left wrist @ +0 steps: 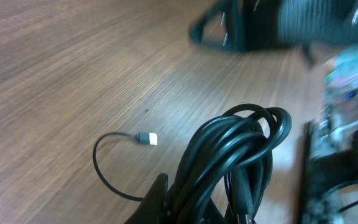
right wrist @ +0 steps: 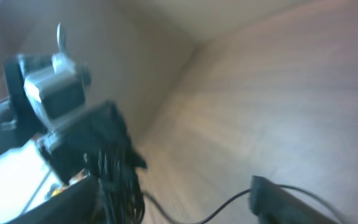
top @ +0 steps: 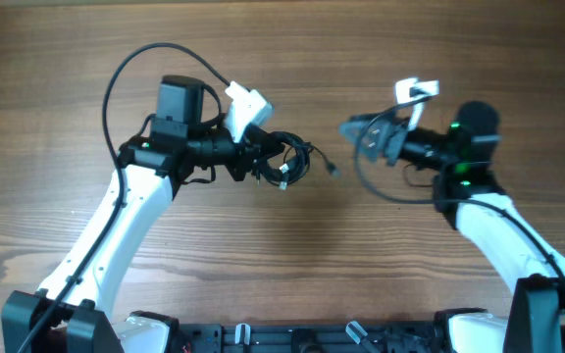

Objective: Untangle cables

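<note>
The cables are a bunch of thin black looping strands held in my left gripper, which is shut on them. In the left wrist view the loops stick out past the jaws. One loose strand curls over the wood to a small plug end, which also shows in the overhead view. My right gripper is open, just right of the bunch and apart from it. In the right wrist view the bunch lies by my left finger, and a thin strand runs across the open jaws.
The wooden table spreads all around. A thin black loop hangs under my right arm; I cannot tell whether it is a task cable or arm wiring. The left arm's thick wire arcs over its wrist.
</note>
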`<state>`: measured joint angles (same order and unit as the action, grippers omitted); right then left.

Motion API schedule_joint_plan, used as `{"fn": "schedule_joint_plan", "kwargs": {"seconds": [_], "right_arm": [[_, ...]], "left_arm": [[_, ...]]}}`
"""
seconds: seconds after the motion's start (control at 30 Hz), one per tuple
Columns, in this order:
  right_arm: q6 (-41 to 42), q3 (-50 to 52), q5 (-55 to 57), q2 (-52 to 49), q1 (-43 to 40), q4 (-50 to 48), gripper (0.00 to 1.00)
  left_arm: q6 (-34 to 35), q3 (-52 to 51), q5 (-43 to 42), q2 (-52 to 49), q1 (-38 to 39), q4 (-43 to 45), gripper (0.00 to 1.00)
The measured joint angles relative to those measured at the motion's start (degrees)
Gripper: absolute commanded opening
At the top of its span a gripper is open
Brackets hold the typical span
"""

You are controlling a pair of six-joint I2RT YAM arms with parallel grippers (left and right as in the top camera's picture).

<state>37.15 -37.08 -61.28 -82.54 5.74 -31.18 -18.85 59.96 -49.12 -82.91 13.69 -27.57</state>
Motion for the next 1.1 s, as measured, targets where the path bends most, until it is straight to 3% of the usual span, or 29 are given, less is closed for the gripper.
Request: {"fn": "schedule_joint_plan", "kwargs": {"seconds": [0.03,0.17,0.4,0.67,0.83,1.1], "right_arm": [[-1.2,0.0,-0.1,0.0,1.8,0.4,0.56],[-3.0,0.0,-0.9,0.0,2.7,-0.5,0.66],[-7.0,0.0,-0.6,0.0,4.7,-1.0,0.67],[-4.1,0.0,-2.9,0.0,8.1,-7.5,0.60],[-1.4,-0.1,-5.1,0.0,8.4,-15.7,0.65],[-1.2,-0.1,4.6,0.0,8.4,-15.6,0.65]], "left_arm": [[1.7,0.0,-2.8,0.0,-1.6,0.2,0.04],[4.6,0.0,-14.1,0.0,-8.5,-0.8,0.04],[9.9,0.0,-27.8,0.0,-9.6,-1.4,0.04],[19.8,0.0,-28.4,-0.1,-7.9,0.0,0.04],[28.3,0.0,-20.7,-0.1,-7.1,0.2,0.04],[30.8,0.0,-18.2,-0.1,-3.0,0.9,0.04]]}}
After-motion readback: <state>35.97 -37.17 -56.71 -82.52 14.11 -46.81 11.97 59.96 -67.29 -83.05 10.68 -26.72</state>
